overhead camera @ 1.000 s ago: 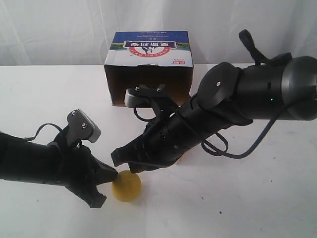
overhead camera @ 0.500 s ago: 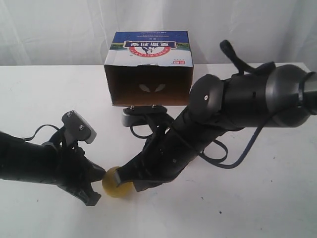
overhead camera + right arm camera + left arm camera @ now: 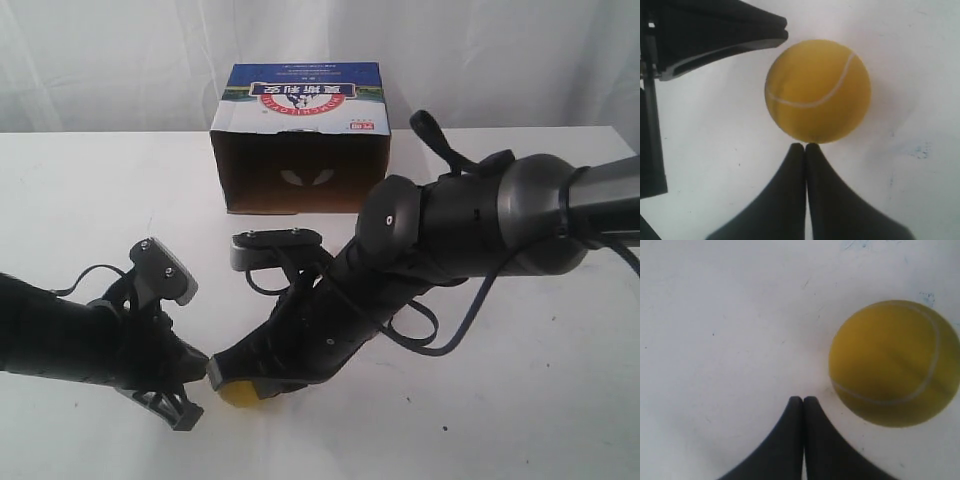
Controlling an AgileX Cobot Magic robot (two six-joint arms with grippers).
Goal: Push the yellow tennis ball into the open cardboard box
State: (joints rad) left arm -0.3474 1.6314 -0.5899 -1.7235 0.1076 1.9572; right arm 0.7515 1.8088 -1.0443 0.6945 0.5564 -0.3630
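Note:
The yellow tennis ball (image 3: 238, 393) lies on the white table near its front edge, mostly hidden under my right arm; its seam shows clearly on the ball (image 3: 817, 90) and on the ball (image 3: 891, 362). My right gripper (image 3: 805, 146) is shut, its tips touching the ball's side. My left gripper (image 3: 803, 399) is shut and empty, its tips just beside the ball. In the exterior view the left gripper (image 3: 198, 366) sits at the ball's left and the right gripper (image 3: 222, 372) over it. The open cardboard box (image 3: 300, 135) stands at the back, dark opening facing forward.
The white table (image 3: 520, 400) spreads around both arms, with a white curtain behind. My right arm (image 3: 450, 240) stretches across the space between the ball and the box. A cable loops beside it.
The ball has rolled toward the table's front edge and left. My right gripper has come down over it and my left gripper has dropped lower beside it.

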